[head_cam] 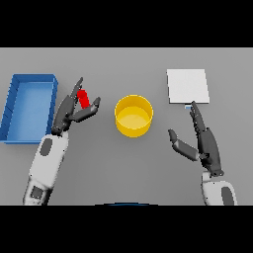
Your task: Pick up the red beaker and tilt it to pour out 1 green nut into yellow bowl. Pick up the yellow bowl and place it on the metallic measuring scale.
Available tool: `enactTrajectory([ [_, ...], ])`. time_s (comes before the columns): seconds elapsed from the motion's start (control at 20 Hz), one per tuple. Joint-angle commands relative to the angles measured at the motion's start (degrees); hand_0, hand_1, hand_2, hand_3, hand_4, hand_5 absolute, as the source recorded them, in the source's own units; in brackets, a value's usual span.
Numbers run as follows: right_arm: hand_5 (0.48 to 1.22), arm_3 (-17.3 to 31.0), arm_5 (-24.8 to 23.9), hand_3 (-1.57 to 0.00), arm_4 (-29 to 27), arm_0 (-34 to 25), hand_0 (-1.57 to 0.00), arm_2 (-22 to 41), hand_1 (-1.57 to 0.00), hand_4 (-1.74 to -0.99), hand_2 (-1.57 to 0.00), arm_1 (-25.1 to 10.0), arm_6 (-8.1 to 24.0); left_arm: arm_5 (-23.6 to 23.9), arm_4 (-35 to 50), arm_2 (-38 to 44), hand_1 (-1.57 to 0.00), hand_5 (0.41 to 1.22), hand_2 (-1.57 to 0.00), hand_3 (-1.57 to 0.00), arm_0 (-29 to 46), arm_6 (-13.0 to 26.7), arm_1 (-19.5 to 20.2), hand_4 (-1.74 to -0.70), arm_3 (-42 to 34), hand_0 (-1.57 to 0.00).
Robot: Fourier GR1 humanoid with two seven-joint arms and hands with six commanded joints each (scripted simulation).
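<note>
- Reaching toward the small red cylindrical beaker (83, 98), the robot's left hand (74, 109) has its fingers and thumb spread on both sides of it; they look near or touching, but I cannot tell if the grasp is already firm.
- The red beaker stands between the blue rectangular plastic tray (15, 108) and the round yellow bowl (133, 115), close enough to the bowl that, in my judgement, a short move and a tilt are enough for pouring.
- No green nut is visible inside the yellow bowl, so the pouring step seems not yet done.
- The right hand (202, 141) rests relaxed with straight fingers, holding nothing, just below the flat white-grey square measuring scale (188, 86).
- This position probably prepares it to take the bowl later, because the bowl sits in the middle of the grey table (123, 168), well apart from the scale.
</note>
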Motion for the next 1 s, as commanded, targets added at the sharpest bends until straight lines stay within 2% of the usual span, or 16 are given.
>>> enactTrajectory([
  [0.0,0.639,0.3,-0.1,0.0,0.2,-0.3,0.0,0.1,0.0,-1.24,0.0,0.2,0.1,0.3,0.1,0.5,0.0,0.673,0.0,0.0,-1.2,-0.6,-0.1,-1.21,1.6,0.0],
  [0.1,0.642,0.3,-0.3,0.0,0.2,-0.3,0.0,-0.2,0.0,-1.242,0.0,-0.1,0.1,1.2,0.4,1.7,0.0,0.687,0.0,0.0,-3.2,-1.7,-0.5,-1.23,4.6,0.0],
  [0.15,0.642,0.4,-0.4,0.0,-0.1,-0.7,0.0,-0.3,0.0,-1.245,0.0,0.2,1.2,1.0,1.2,2.3,0.0,0.695,0.0,0.0,-3.8,-3.3,-0.7,-1.25,5.6,0.0],
  [0.25,0.645,0.2,-0.3,0.0,-0.3,-0.1,0.0,-0.5,0.0,-1.246,0.0,0.0,0.2,1.4,2.5,3.9,0.0,0.708,0.0,0.0,-4.6,-6.9,-1.7,-1.29,8.2,0.0],
  [0.35,0.644,0.0,-0.5,0.0,0.2,0.0,0.0,-0.2,0.0,-1.244,0.0,0.1,0.3,1.3,3.7,5.5,-0.01,0.738,-0.05,-0.04,-6.3,-8.5,-1.9,-1.33,11.4,0.0],
  [0.45,0.645,-0.7,-0.4,0.0,-0.2,0.0,0.0,-0.5,0.0,-1.24,0.0,-0.2,0.4,2.2,3.8,5.9,-0.23,0.787,-0.29,-0.25,-7.0,-10.6,-3.1,-1.4,13.3,-0.21],
  [0.5,0.647,-0.7,-0.7,0.0,0.5,-0.3,0.0,0.0,0.0,-1.236,0.0,0.1,0.7,3.5,3.6,6.4,-0.41,0.874,-0.46,-0.52,-7.0,-11.4,-3.4,-1.41,14.1,-0.38],
  [0.55,0.648,-1.4,-0.8,0.0,0.5,-0.3,0.0,0.1,0.0,-1.237,0.0,0.2,1.1,5.6,2.8,6.4,-0.59,0.943,-0.66,-0.73,-7.4,-10.8,-3.8,-1.47,14.5,-0.55],
  [0.6,0.648,-1.1,-0.5,0.0,0.1,-0.5,0.0,-0.2,0.0,-1.239,0.0,0.1,1.6,6.9,1.4,5.8,-0.78,0.999,-0.84,-0.88,-7.8,-9.8,-3.6,-1.52,14.9,-0.76],
  [0.65,0.648,-0.8,-0.3,0.0,-0.2,-0.7,0.0,-0.4,0.0,-1.239,0.0,-0.2,2.0,7.7,-0.3,4.8,-0.94,1.043,-0.99,-0.98,-8.2,-9.0,-3.5,-1.56,14.7,-0.92],
  [0.7,0.648,-0.5,-0.6,0.0,0.2,-0.5,0.0,-0.3,0.0,-1.239,0.0,0.1,2.1,7.9,-0.8,4.4,-1.07,1.079,-1.11,-1.06,-8.6,-9.8,-3.5,-1.59,15.4,-1.05],
  [0.8,0.65,0.4,-0.6,0.0,0.0,-1.1,0.0,-0.7,0.0,-1.242,0.0,-0.2,1.5,7.7,-0.6,4.2,-1.25,1.13,-1.27,-1.15,-9.0,-9.9,-3.6,-1.64,14.8,-1.24],
  [0.95,0.644,0.7,-0.1,0.0,-0.7,-0.6,0.0,-0.4,0.0,-1.255,0.0,0.5,-0.4,7.8,-0.9,3.8,-1.41,1.174,-1.42,-1.36,-7.9,-10.8,-3.9,-1.54,14.7,-1.4],
])
